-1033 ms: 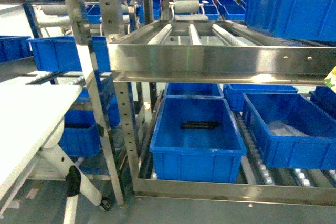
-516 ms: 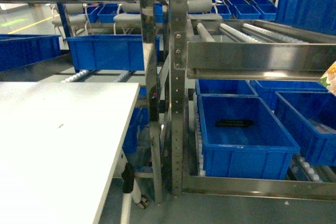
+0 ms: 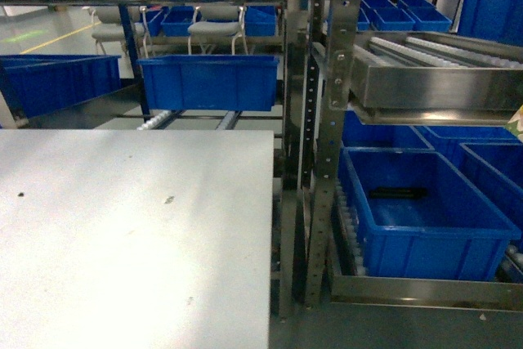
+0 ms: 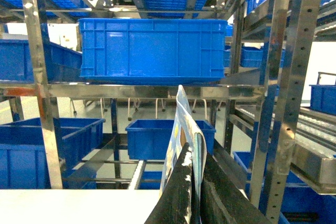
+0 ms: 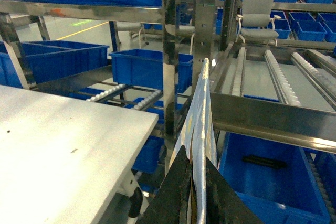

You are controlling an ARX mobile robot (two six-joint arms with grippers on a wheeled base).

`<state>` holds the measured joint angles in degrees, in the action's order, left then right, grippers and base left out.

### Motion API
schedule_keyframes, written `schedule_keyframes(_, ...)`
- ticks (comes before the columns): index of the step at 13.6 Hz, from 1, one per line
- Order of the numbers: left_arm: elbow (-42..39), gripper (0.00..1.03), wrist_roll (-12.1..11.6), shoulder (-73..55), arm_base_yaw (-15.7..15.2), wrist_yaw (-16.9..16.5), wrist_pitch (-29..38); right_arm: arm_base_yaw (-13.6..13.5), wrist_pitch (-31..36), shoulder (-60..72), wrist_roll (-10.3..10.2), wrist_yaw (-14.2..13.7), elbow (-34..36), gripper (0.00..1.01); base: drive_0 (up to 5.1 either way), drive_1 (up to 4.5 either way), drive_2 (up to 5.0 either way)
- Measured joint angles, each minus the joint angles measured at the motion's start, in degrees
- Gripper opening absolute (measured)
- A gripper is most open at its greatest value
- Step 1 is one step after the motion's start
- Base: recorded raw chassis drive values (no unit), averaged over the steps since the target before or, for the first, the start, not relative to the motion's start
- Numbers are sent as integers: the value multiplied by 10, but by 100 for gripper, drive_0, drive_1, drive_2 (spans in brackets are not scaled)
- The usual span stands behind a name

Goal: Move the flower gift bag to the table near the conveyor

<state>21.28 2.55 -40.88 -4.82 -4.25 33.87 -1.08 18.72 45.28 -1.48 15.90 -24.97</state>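
Steel racking point(image 3: 323, 120) loaded with blue plastic bins fills the background, and grey chairs point(image 3: 216, 26) are seen far back behind it. At the left of the head view, the white table point(image 3: 122, 234) takes up the lower half, its surface marked by a few dark specks. Beyond its far edge, a blue bin point(image 3: 208, 81) is carried on a low roller track. To the right of the upright posts, the conveyor point(image 3: 433, 59), with its rows of white rollers between metal rails, is mounted at shelf height. Beneath it, an open blue bin point(image 3: 421, 218) is set, with a dark object lying inside.

Neither arm is seen in the head view. In the left wrist view, the left gripper point(image 4: 195, 192) is closed on the upper edge of the flower gift bag point(image 4: 181, 145), which is held edge-on above the table corner. In the right wrist view, the right gripper point(image 5: 194, 192) is likewise clamped on a thin pale edge of the bag point(image 5: 202, 114), held upright between the table and the conveyor.
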Motion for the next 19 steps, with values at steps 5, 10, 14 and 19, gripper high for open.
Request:
schedule_keyframes(5, 0, 2, 0, 0, 0, 0, 0, 0, 1, 0, 0, 0, 0, 3, -498, 133, 326)
schedule_keyframes(10, 0, 2, 0, 0, 0, 0, 0, 0, 2, 0, 0, 0, 0, 3, -497, 175, 292)
schedule_keyframes(14, 0, 2, 0, 0, 0, 0, -1, 0, 0, 0, 0, 0, 0, 3, -497, 240, 240)
schedule_keyframes(19, 0, 2, 0, 0, 0, 0, -1, 0, -1, 1, 0, 0, 0, 3, -497, 240, 240)
